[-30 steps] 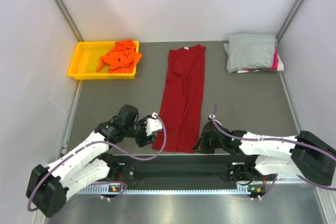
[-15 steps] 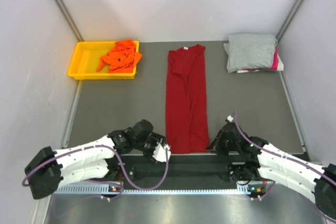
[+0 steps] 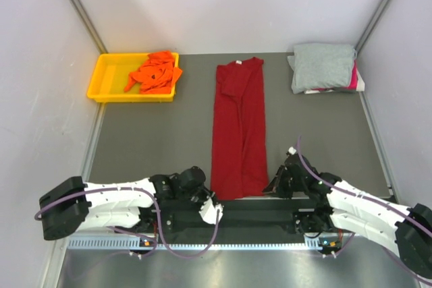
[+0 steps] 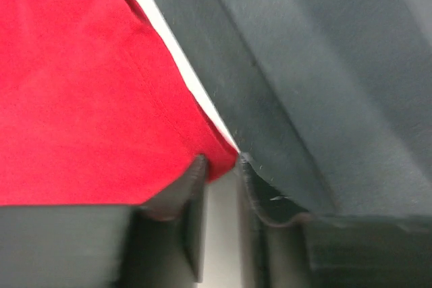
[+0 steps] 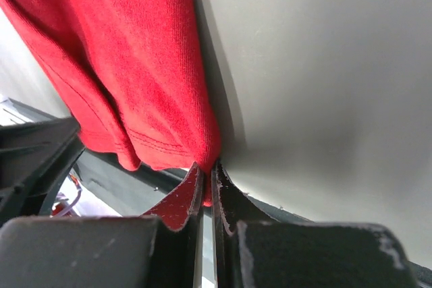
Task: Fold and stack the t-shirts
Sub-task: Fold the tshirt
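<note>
The dark red t-shirt point(image 3: 239, 129) lies folded into a long narrow strip down the middle of the table, its near hem at the front edge. My left gripper point(image 3: 206, 200) is at the hem's left corner. In the left wrist view, the red corner point(image 4: 219, 160) sits pinched between the nearly closed fingertips of that gripper point(image 4: 221, 161). My right gripper point(image 3: 273, 185) is at the hem's right corner. In the right wrist view it point(image 5: 206, 166) is shut on the red hem point(image 5: 169, 99). The orange t-shirt point(image 3: 155, 72) lies crumpled. The grey t-shirt point(image 3: 322, 65) lies folded on the pink one point(image 3: 353, 75).
The yellow tray point(image 3: 108, 79) at the back left holds the orange shirt. The grey and pink stack is at the back right by the wall. A black rail point(image 3: 236, 217) runs along the near table edge under both grippers.
The left gripper has moved down to the near hem corner, and the right one has shifted sideways. The left one swung from beside the shirt to its left corner. The shirt's near end has shifted from skewed left to straight.
</note>
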`<state>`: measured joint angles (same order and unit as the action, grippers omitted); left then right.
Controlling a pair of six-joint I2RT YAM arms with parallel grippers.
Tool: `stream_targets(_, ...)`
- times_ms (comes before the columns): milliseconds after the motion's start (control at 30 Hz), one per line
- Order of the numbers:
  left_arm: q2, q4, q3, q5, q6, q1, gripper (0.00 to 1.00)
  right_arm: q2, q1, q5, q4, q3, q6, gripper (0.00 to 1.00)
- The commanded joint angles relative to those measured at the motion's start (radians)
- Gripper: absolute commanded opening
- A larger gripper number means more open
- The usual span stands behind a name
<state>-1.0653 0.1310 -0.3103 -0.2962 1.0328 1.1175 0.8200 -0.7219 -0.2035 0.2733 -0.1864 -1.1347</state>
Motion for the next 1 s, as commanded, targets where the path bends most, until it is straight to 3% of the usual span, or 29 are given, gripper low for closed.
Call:
stream_targets(0, -0.018, -0.094, -0.004, 0.135, 0.035, -0.015, 0.2, 0.001, 0.022, -0.001, 0.033, -0.022, 0.036, 0.0)
stream_targets(100, -0.009, -0.1, -0.016, 0.118, 0.006, -0.015, 0.01, 0.005, 0.047, -0.01, 0.055, -0.05, 0.071, 0.0)
stream_targets(133, -0.007, -0.106, -0.021, 0.127, -0.025, -0.013, 0.0, 0.011, 0.055, -0.013, 0.073, -0.076, 0.082, 0.0)
stream_targets(233, 0.002, -0.123, -0.03, 0.147, -0.069, -0.024, 0.0, 0.021, 0.079, -0.031, 0.083, -0.131, 0.113, 0.0)
stream_targets(333, -0.002, -0.149, -0.085, 0.062, -0.161, -0.148, 0.0, 0.074, 0.134, -0.063, 0.096, -0.211, 0.185, 0.0)
stream_targets(400, -0.021, -0.145, -0.168, -0.077, -0.216, -0.311, 0.0, 0.131, 0.176, -0.074, 0.087, -0.254, 0.232, 0.0)
stream_targets(467, -0.094, -0.168, -0.206, -0.017, -0.232, -0.32, 0.0, 0.188, 0.225, -0.089, 0.058, -0.327, 0.271, 0.0)
stream_targets(700, -0.405, -0.154, -0.488, -0.145, -0.319, -0.545, 0.0, 0.555, 0.349, -0.184, -0.002, -0.593, 0.443, 0.0)
stream_targets(967, -0.654, -0.153, -0.787, -0.124, -0.392, -0.651, 0.0, 0.798, 0.475, -0.229, -0.043, -0.863, 0.515, 0.0)
